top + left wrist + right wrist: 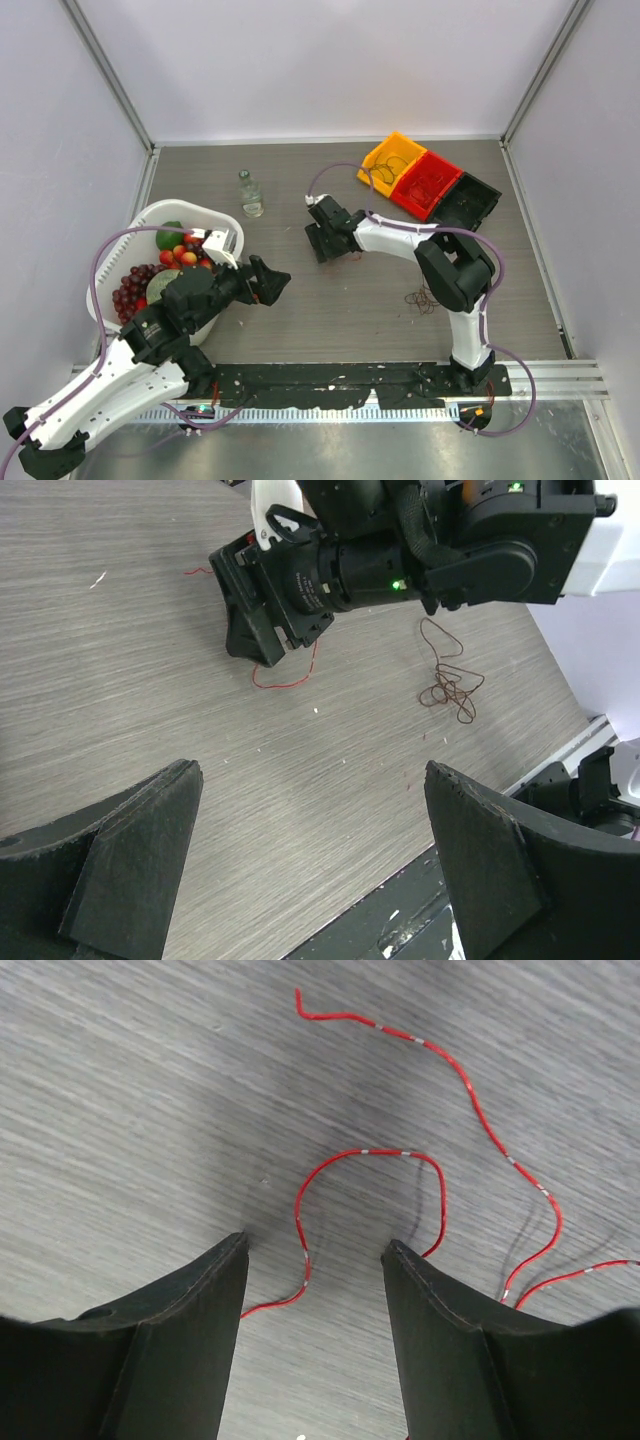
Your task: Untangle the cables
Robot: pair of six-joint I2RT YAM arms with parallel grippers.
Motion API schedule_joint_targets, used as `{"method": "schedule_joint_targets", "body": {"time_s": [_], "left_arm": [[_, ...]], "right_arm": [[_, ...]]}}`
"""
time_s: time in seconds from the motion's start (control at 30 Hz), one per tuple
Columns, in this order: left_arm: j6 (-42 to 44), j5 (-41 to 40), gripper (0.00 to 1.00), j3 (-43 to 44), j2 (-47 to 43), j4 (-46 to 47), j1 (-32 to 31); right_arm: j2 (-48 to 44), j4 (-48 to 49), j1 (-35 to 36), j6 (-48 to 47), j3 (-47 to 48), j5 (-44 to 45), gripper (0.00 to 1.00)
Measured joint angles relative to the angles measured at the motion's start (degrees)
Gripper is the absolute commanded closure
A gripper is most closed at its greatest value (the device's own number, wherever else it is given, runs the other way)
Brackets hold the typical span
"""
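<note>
A thin red cable (372, 1153) lies in loops on the wooden table, and one bend of it runs between the fingers of my right gripper (315, 1248). That gripper is open, pointing down with its tips close to the table, and grips nothing. The left wrist view shows the same red cable (285, 683) under the right gripper (250, 640). A small dark brown cable tangle (452, 687) lies apart to the right, also visible from above as the brown tangle (422, 298). My left gripper (310, 770) hovers open over bare table, well short of both cables; in the top view the left gripper (272, 281) sits left of centre.
A white basket (150, 215) of fruit stands at the left beside the left arm. A small clear bottle (250, 193) stands behind it. Yellow (392, 160), red (430, 182) and black (468, 200) bins sit at the back right. A black rail (340, 380) lines the near edge.
</note>
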Motion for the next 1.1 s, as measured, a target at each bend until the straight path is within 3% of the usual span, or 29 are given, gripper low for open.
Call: {"method": "schedule_joint_targets", "body": {"time_s": [0.37, 0.77, 0.97, 1.1], "left_arm": [[-0.92, 0.42, 0.03, 0.00, -0.04, 0.04, 0.00], [-1.33, 0.70, 0.03, 0.00, -0.07, 0.26, 0.00], [-1.40, 1.03, 0.03, 0.00, -0.07, 0.28, 0.00], [-1.40, 1.03, 0.03, 0.00, -0.07, 0.28, 0.00]], "right_arm": [[0.20, -1.11, 3.08, -1.75, -0.11, 12.44, 0.36], [-0.04, -0.55, 1.81, -5.14, -0.59, 15.34, 0.30], [-1.38, 1.88, -2.80, -4.46, -2.91, 8.55, 0.43], [-3.45, 4.90, -6.16, -2.64, -6.69, 0.61, 0.64]]}}
